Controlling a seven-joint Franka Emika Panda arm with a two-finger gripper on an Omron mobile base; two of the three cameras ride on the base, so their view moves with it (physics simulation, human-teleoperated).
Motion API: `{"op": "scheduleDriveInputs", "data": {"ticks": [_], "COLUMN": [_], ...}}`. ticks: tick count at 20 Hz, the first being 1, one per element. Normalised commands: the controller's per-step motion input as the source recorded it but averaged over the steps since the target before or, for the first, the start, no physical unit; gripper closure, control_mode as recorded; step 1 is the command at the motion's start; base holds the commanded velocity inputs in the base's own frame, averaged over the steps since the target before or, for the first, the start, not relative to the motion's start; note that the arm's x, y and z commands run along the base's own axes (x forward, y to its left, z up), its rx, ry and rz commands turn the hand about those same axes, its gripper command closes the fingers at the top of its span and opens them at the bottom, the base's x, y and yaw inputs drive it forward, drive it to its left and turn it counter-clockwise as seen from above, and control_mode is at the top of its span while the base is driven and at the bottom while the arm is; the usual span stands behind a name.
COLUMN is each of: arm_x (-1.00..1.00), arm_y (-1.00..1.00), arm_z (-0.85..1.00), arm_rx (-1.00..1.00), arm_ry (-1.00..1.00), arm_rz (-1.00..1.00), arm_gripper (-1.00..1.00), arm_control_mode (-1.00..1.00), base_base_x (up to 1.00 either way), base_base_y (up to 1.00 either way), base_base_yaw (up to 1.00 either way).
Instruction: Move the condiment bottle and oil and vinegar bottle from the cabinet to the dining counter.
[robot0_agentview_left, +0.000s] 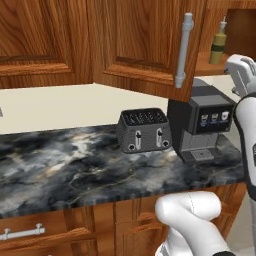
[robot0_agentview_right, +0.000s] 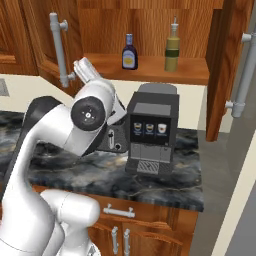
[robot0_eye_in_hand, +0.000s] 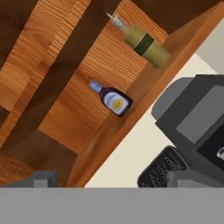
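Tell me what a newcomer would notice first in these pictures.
Probably the open cabinet with two bottles standing apart on its shelf: the small dark condiment bottle on the left, the taller olive oil bottle on the right. Below them a black coffee machine sits on the dark marble counter, with a toaster to its left. The white arm's open gripper is raised near the cabinet's left door, short of the shelf.

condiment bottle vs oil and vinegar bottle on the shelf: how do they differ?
The condiment bottle is short, squat and dark with a blue cap and pale label; the oil and vinegar bottle is taller, slim and olive-yellow with a thin pour spout. Both stand upright, apart, on the open cabinet shelf.
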Motion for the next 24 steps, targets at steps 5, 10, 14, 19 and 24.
{"op": "scheduleDriveInputs", "data": {"ticks": [5, 10, 14, 19, 24], "arm_x": [0.68, 0.61, 0.59, 0.4, 0.06], "arm_y": [0.0, 0.03, 0.12, 0.23, 0.43], "arm_z": [-0.19, -0.21, -0.19, -0.14, -0.21], "arm_rx": [0.23, 0.22, 0.2, 0.17, 0.11], "arm_ry": [0.09, 0.06, 0.08, 0.08, 0.03], "arm_rz": [0.17, 0.2, 0.25, 0.25, 0.28], "arm_gripper": [-1.0, -1.0, -1.0, -1.0, -1.0], "arm_control_mode": [-1.0, -1.0, -1.0, -1.0, -1.0], "base_base_x": [0.0, 0.0, 0.0, 0.0, 0.0], "base_base_y": [0.0, 0.0, 0.0, 0.0, 0.0], "base_base_yaw": [0.0, 0.0, 0.0, 0.0, 0.0]}}
